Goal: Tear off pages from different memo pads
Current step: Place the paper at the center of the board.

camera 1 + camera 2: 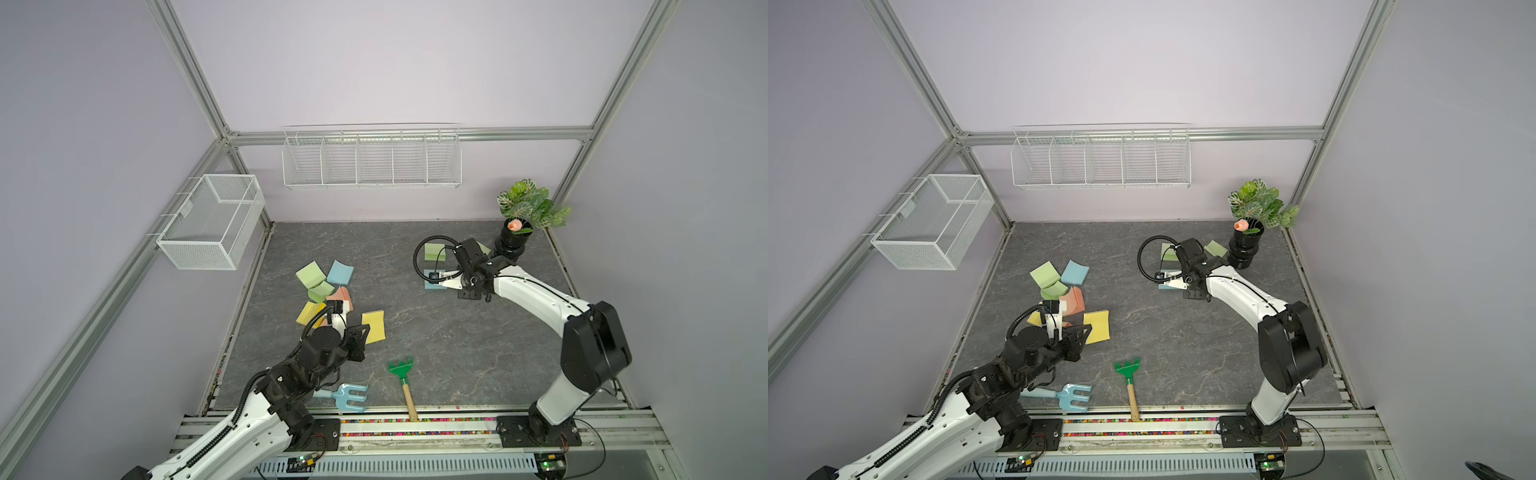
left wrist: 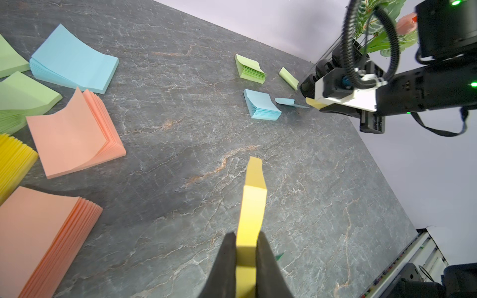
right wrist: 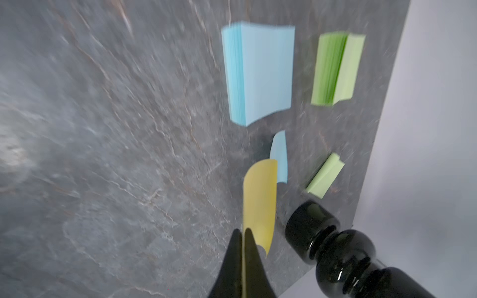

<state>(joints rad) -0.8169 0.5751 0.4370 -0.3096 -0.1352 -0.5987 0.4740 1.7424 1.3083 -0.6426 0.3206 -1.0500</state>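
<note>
My left gripper [image 2: 246,233] is shut on a thick yellow memo pad [image 2: 254,196], seen in both top views [image 1: 373,327] [image 1: 1097,326] beside the left cluster. That cluster holds green [image 1: 311,274], blue [image 1: 340,272], salmon [image 1: 341,296] and yellow [image 1: 309,313] memo pads. My right gripper [image 3: 243,231] is shut on a thin curled yellow page [image 3: 259,203], held above the table close to the black vase [image 3: 335,247]. Below it lie a loose blue page [image 3: 280,157] and a green page [image 3: 325,175]. Beyond those sit a blue pad [image 3: 258,72] and a green pad [image 3: 335,69].
The vase with its plant [image 1: 513,241] stands at the back right corner. A green toy rake [image 1: 401,370] and a light blue garden fork [image 1: 351,397] lie near the front edge. Wire baskets hang on the left wall [image 1: 212,220] and back wall [image 1: 372,160].
</note>
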